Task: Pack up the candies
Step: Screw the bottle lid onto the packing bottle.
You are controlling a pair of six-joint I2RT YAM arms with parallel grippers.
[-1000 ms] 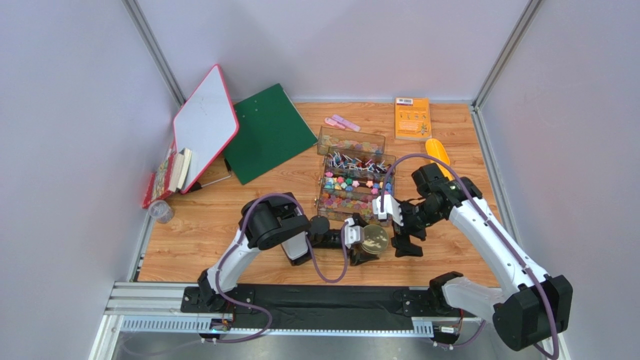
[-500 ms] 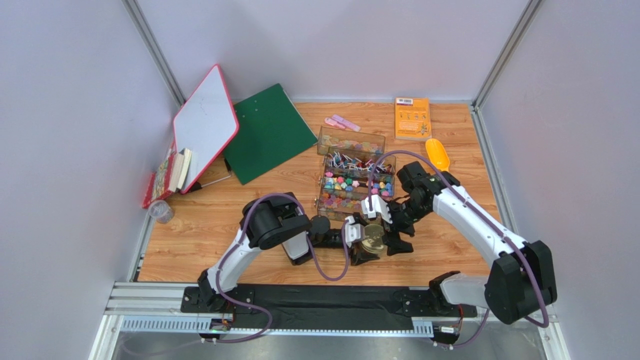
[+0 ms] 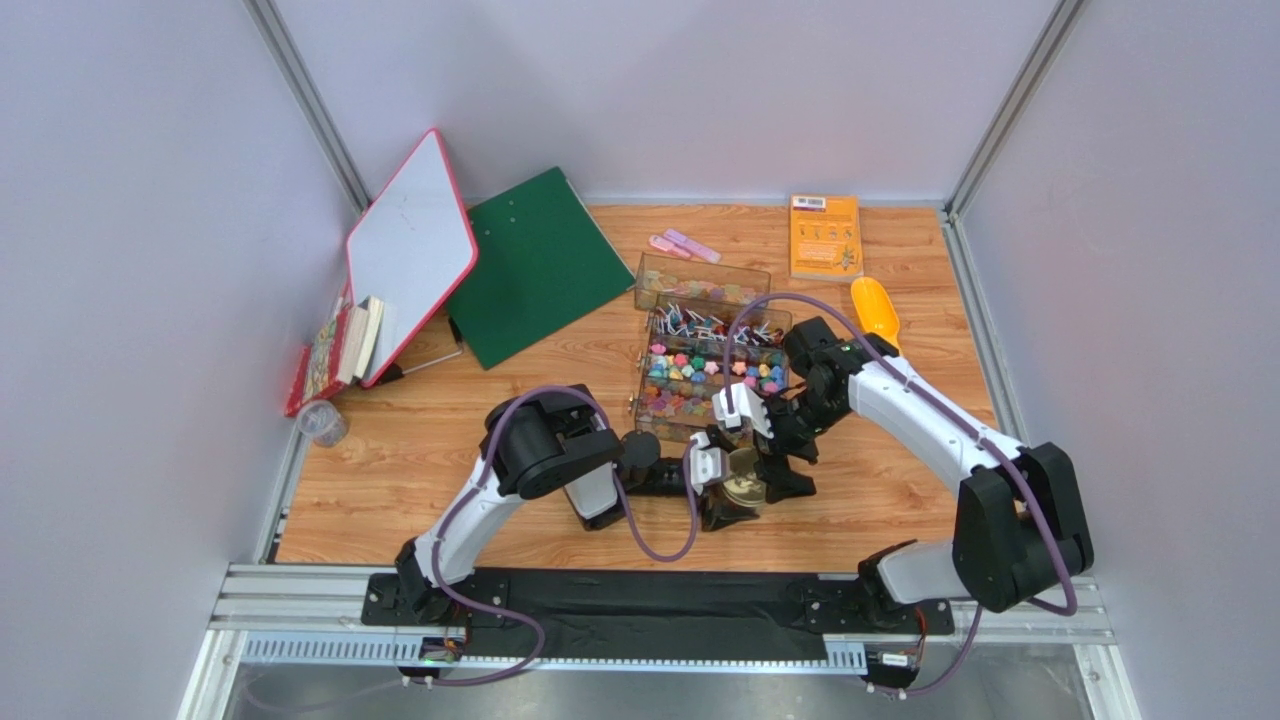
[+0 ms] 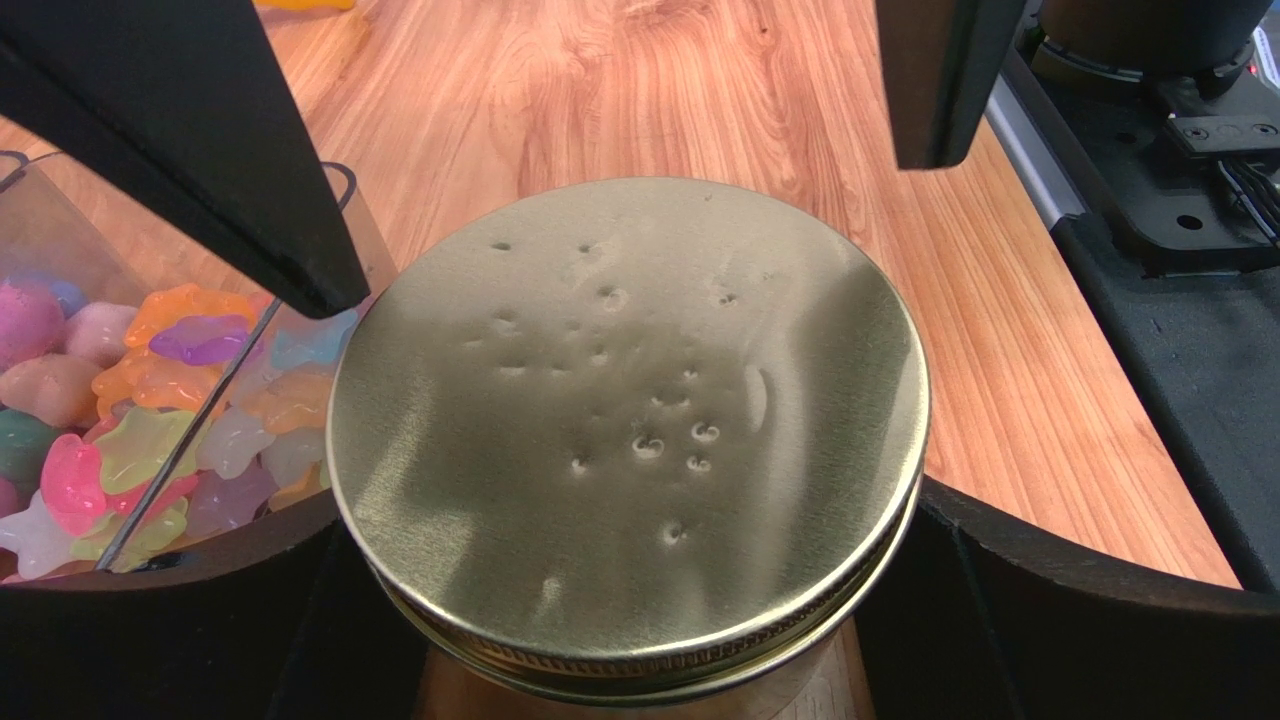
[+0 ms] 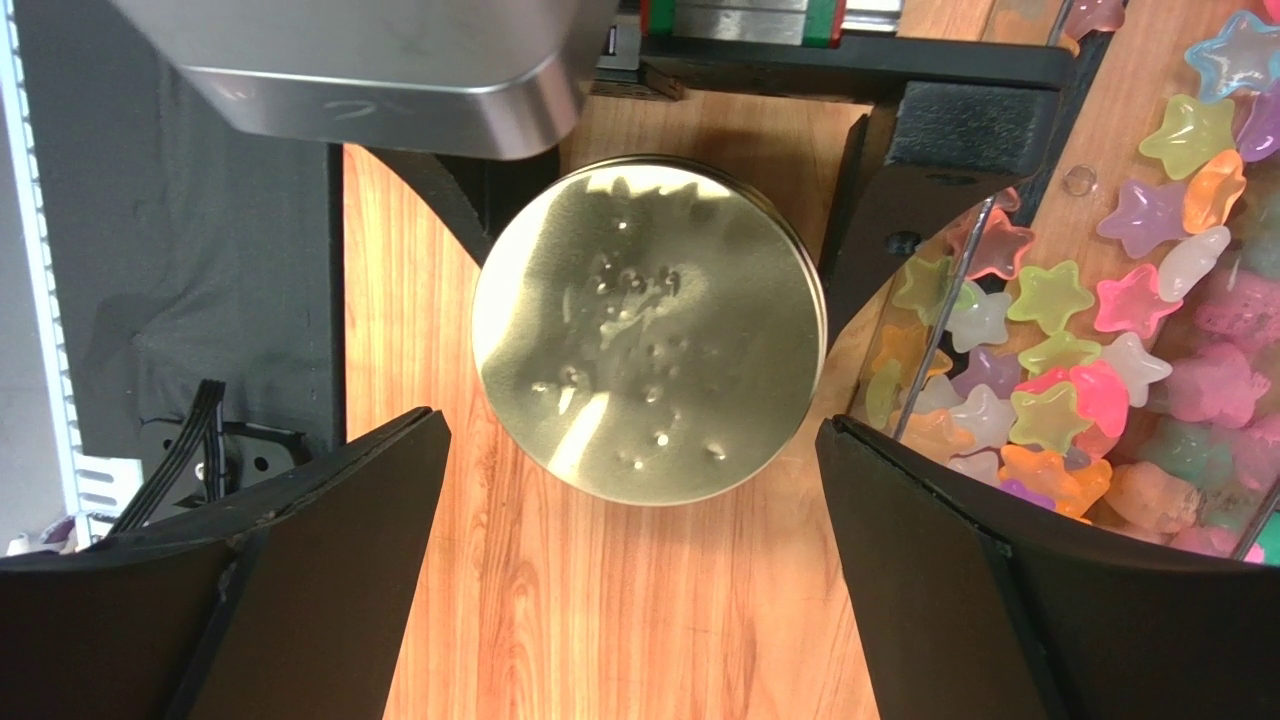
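Right wrist view: right pincer (image 5: 631, 435) gapes wide above the gold lid (image 5: 649, 330), one finger either side, apart from it. Left pincer (image 4: 616, 518) grips the jar (image 4: 646, 696) just under that lid, jar standing on the bench (image 4: 676, 105). Candies (image 5: 1082, 345), star-shaped, mixed pink/yellow/green/orange, lie in a clear box (image 3: 645, 323) w/ several compartments just beside the jar, on its far side; yellow scoop (image 3: 875, 311) lies well apart, far right.
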